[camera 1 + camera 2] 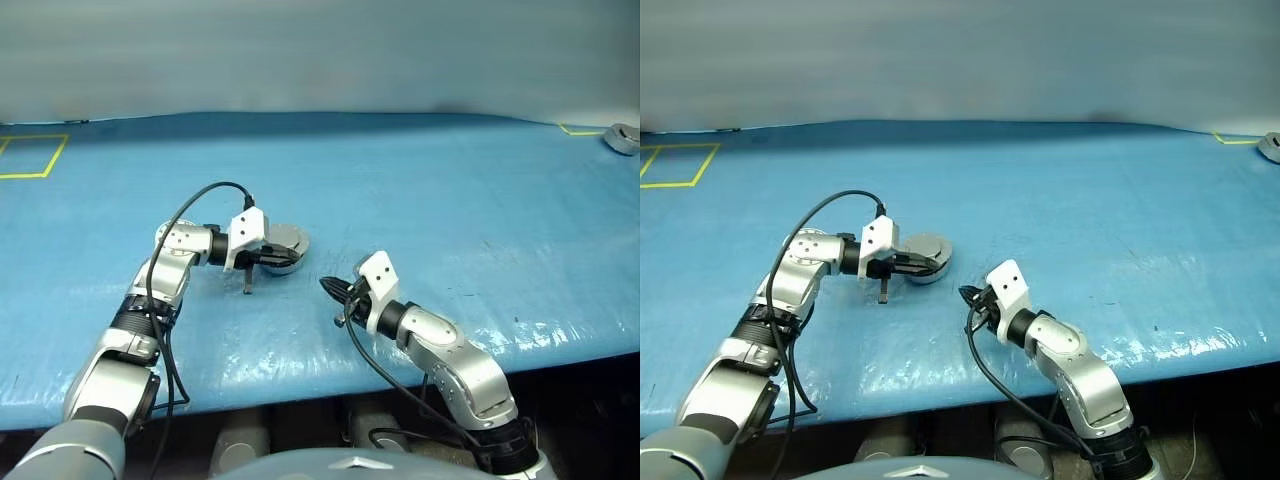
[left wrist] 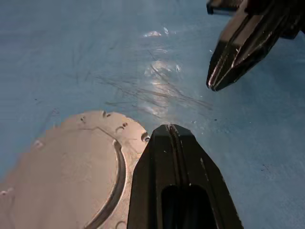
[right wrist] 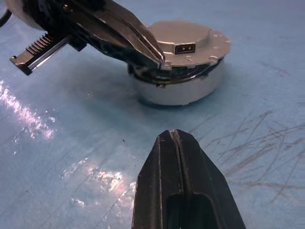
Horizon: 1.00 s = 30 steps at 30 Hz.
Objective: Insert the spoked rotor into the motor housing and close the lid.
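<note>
1. Right, the motor housing point(image 3: 183, 90) sits on the blue worktop point(image 1: 450, 200), near the middle and a little to the robot's left, silver wall upright.
2. On top, the lid point(image 3: 183, 40) lies down flat over it, plain face up with the raised centre circle; a dark band shows between its rim and the housing wall.
3. Left gripper point(image 1: 275, 262) is right there, fingers clenched together with nothing between them, tips at the lid's edge on the side facing the robot; whether they actually touch it I cannot tell.
4. Right gripper point(image 1: 328, 288) hangs just over the worktop, near the housing but apart from it, fingers pressed shut and empty, pointing toward it.
5. Far off at the worktop's right corner rests a separate grey puck point(image 1: 622, 138).
6. Yellow tape point(image 1: 30, 157) marks a square at the far left.
</note>
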Each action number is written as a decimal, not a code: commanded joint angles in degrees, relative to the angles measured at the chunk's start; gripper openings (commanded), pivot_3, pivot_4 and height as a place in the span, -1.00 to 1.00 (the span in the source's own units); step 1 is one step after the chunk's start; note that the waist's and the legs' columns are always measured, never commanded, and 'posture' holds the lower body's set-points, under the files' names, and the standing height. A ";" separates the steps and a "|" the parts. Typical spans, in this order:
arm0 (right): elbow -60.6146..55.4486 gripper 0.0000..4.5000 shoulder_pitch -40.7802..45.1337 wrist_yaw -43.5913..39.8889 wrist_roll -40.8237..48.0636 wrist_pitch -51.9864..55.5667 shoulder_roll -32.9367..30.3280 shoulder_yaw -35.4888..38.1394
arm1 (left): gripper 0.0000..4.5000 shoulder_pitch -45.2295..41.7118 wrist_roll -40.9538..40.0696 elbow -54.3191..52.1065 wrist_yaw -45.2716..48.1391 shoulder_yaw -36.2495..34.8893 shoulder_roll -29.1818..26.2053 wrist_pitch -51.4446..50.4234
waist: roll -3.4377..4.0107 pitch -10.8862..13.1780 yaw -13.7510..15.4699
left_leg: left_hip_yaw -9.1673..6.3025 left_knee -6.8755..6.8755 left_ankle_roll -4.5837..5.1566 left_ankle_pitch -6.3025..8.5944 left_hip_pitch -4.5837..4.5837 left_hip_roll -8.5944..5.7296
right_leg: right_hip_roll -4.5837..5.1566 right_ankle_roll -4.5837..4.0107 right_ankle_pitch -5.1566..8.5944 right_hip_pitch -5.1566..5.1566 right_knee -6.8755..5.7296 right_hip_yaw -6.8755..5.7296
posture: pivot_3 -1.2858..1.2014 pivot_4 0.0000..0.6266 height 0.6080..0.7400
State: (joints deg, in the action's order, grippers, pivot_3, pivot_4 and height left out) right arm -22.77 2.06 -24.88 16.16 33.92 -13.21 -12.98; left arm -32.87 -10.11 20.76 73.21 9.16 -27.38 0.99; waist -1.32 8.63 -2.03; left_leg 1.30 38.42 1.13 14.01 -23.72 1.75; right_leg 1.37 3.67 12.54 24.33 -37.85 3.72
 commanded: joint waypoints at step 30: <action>32.25 0.98 24.71 1.35 -10.48 -13.81 11.30 -4.07 | -1.00 44.38 -15.17 -41.60 -24.75 -11.68 1.47 -14.68 | 0.02 0.00 -0.15 | 0.31 -0.23 -0.05 -0.03 0.17 0.29 | 0.02 -0.54 0.07 0.09 0.01 0.07 | 0.03 -0.52 1.00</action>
State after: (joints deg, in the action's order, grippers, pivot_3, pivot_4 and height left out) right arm 9.05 25.80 -23.57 5.85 21.54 -2.46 -17.94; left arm 11.38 -24.90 -18.36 48.69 -2.75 -26.01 -14.68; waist -1.29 8.63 -2.18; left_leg 1.64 38.18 1.07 13.98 -23.55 2.03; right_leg 1.37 3.13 12.62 24.43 -37.84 3.78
